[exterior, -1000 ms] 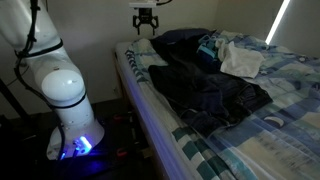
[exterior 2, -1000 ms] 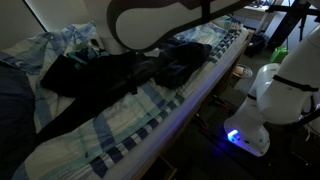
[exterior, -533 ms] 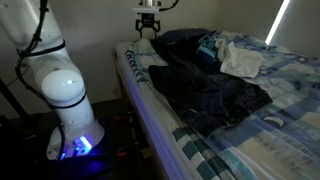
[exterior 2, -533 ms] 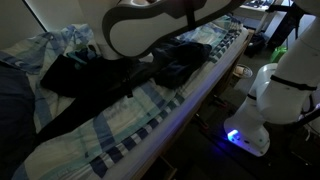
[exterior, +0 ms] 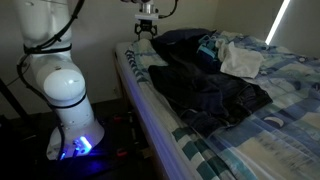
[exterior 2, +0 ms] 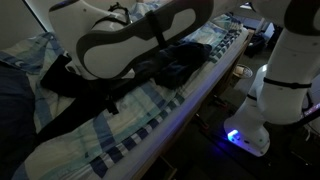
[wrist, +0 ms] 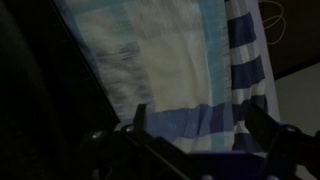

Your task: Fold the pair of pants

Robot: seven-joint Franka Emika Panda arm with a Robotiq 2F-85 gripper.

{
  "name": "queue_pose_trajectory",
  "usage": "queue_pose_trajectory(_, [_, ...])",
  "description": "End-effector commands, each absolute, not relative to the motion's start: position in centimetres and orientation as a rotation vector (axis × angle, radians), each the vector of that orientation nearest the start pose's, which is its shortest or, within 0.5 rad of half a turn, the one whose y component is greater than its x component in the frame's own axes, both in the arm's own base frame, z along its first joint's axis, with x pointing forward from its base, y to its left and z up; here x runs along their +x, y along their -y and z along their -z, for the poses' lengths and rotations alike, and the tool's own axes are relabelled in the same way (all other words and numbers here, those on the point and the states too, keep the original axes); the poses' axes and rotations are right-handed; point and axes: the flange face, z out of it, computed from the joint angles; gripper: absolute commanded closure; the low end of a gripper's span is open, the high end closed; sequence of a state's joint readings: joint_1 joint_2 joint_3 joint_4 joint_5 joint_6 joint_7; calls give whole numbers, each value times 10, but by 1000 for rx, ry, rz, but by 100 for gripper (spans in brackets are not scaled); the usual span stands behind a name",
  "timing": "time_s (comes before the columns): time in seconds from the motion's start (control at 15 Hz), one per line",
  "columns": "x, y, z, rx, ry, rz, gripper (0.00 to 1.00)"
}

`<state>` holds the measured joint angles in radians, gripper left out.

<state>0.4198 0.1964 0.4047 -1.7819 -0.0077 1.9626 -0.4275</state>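
The dark pair of pants [exterior: 210,88] lies spread and rumpled across the blue-and-white checked bed [exterior: 270,130]; it also shows in an exterior view [exterior 2: 150,68], partly hidden behind the arm. My gripper [exterior: 147,27] hangs open and empty above the head corner of the bed, apart from the pants. In the wrist view the two open fingers [wrist: 200,125] frame bare checked bedding [wrist: 165,60], with dark cloth along the left edge.
A white cloth [exterior: 241,62] and a teal garment [exterior: 208,46] lie at the back of the bed. The robot base [exterior: 70,110] stands beside the bed on the floor. The arm [exterior 2: 130,40] fills much of an exterior view.
The gripper stayed above the head corner of the bed, shifting slightly. The arm has swung, covering more of one exterior view. The pants have not moved.
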Motion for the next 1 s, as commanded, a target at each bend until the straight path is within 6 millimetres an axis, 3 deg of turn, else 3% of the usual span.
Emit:
queue_pose_trajectory(0.0, [431, -484, -436, -2364, 1950, 16, 0])
queue_pose_trajectory(0.4, [437, -536, -400, -2202, 2178, 104, 0])
queue_pose_trajectory(0.93, [477, -558, -366, -2272, 2212, 278, 0])
